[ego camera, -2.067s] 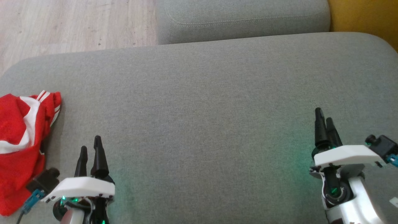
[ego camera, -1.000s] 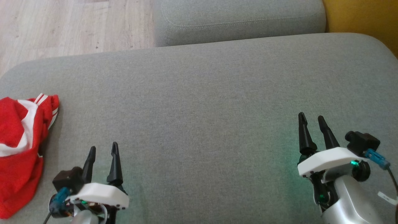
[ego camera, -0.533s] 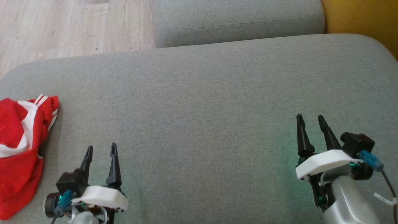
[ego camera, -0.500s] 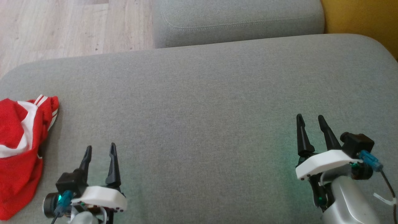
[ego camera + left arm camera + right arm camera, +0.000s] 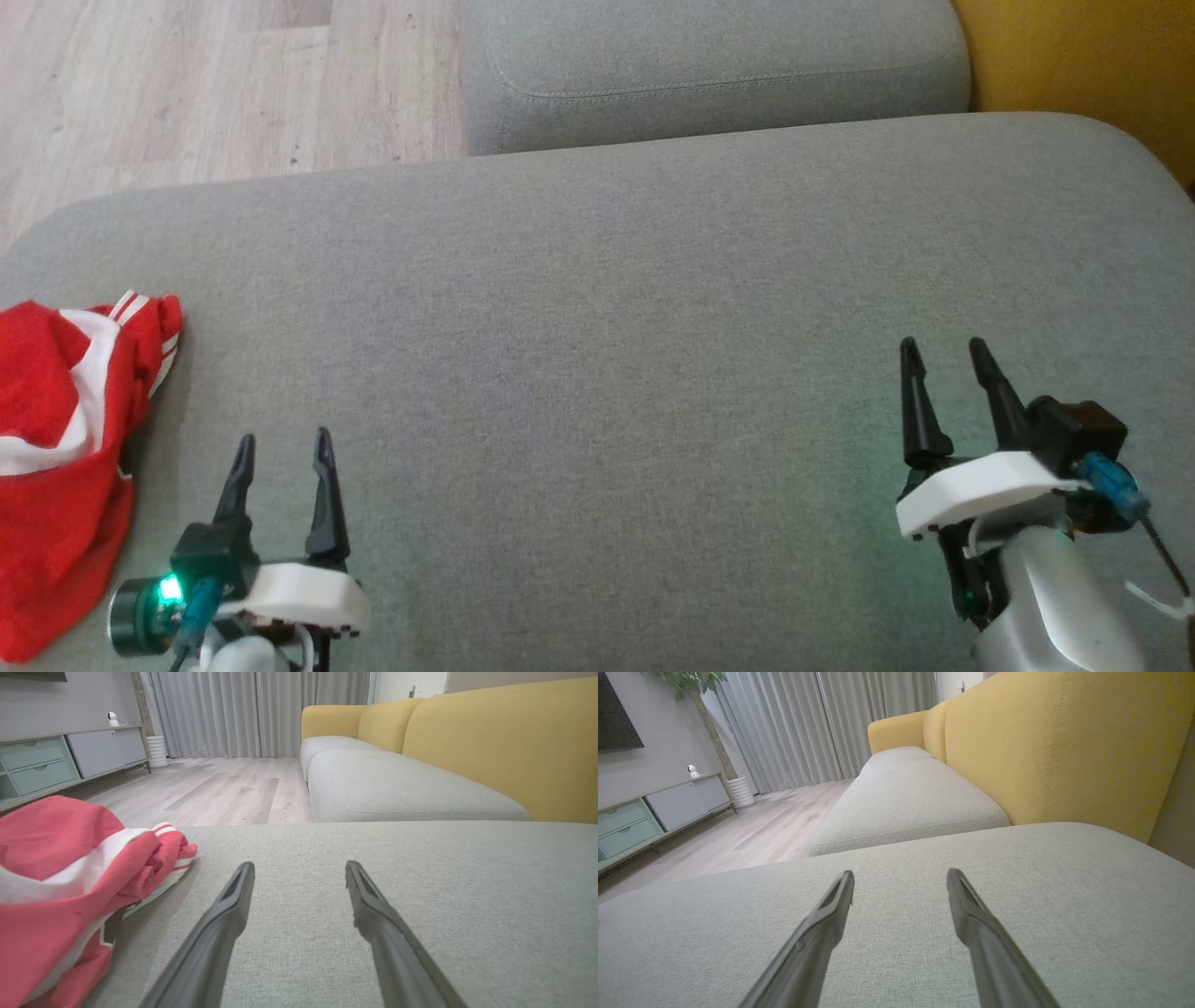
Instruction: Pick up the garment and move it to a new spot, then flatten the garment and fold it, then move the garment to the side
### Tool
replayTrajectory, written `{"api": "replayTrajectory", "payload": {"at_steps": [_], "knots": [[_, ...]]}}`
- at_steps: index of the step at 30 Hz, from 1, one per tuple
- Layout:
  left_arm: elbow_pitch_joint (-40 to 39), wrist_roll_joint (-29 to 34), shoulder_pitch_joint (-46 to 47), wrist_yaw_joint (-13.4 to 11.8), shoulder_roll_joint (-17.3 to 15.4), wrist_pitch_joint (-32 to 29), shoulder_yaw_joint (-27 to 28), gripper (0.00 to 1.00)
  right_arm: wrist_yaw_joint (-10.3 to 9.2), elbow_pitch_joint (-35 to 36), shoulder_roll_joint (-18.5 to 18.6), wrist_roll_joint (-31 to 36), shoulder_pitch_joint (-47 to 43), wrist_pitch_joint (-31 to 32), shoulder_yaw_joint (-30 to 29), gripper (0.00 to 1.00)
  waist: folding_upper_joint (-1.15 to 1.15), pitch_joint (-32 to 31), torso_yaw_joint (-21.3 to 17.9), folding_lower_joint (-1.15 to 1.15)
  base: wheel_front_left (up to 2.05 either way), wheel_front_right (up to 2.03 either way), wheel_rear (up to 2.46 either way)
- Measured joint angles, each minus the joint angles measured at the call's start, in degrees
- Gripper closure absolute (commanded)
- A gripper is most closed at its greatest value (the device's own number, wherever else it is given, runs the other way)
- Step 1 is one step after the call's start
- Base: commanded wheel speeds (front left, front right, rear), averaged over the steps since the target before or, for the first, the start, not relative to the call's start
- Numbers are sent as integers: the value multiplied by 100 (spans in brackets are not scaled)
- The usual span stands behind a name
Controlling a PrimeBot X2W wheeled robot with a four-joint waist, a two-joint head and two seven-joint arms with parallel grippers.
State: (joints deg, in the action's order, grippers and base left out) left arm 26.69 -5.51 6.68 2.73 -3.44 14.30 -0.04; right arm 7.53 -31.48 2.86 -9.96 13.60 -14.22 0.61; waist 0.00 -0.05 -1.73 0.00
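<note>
Red garment (image 5: 56,448) with white bands, crumpled in a heap at the left edge of the grey seat cushion (image 5: 597,308), partly cut off by the left side of the head view. One striped hem turned toward the cushion's middle. Outside both sets of jaws, gripped by neither.

Just beside it, toward the cushion's near edge: left gripper (image 5: 285,436), jaws spread, nothing between them but bare cushion fabric, fingers pointing toward the far edge. From the left wrist, garment off to the left of the left finger, near it but apart, a strip of shadowed cushion between.

Well apart from the garment, near the right end of the cushion's near edge: right gripper (image 5: 941,343), jaws likewise spread and holding nothing, fingers low over the cushion; touching it or not, impossible to tell.

Beyond the far edge, a second grey cushion (image 5: 709,65), pale wooden floor (image 5: 187,84) to its left and a yellow backrest (image 5: 1083,56) at the far right corner. Farther off in the wrist views, grey curtains (image 5: 233,714) and a low cabinet (image 5: 70,756).
</note>
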Motion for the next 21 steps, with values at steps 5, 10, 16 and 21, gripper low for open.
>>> {"api": "replayTrajectory", "payload": {"at_steps": [5,10,16,21], "knots": [[-1,11,-9,-70,42,8,170,0,0,10,-1,-23,-4,0,-92,0,0,0,3,0,0,0,0],[0,12,-15,-14,63,8,183,0,0,-30,-2,-24,-5,0,-69,0,0,34,28,0,0,0,0],[31,20,-13,35,80,9,179,0,0,-52,-2,-21,-5,0,19,0,0,82,229,0,0,0,0],[78,46,-14,40,87,8,167,0,0,-71,-2,-82,-16,0,175,0,0,89,653,0,0,0,0]]}}
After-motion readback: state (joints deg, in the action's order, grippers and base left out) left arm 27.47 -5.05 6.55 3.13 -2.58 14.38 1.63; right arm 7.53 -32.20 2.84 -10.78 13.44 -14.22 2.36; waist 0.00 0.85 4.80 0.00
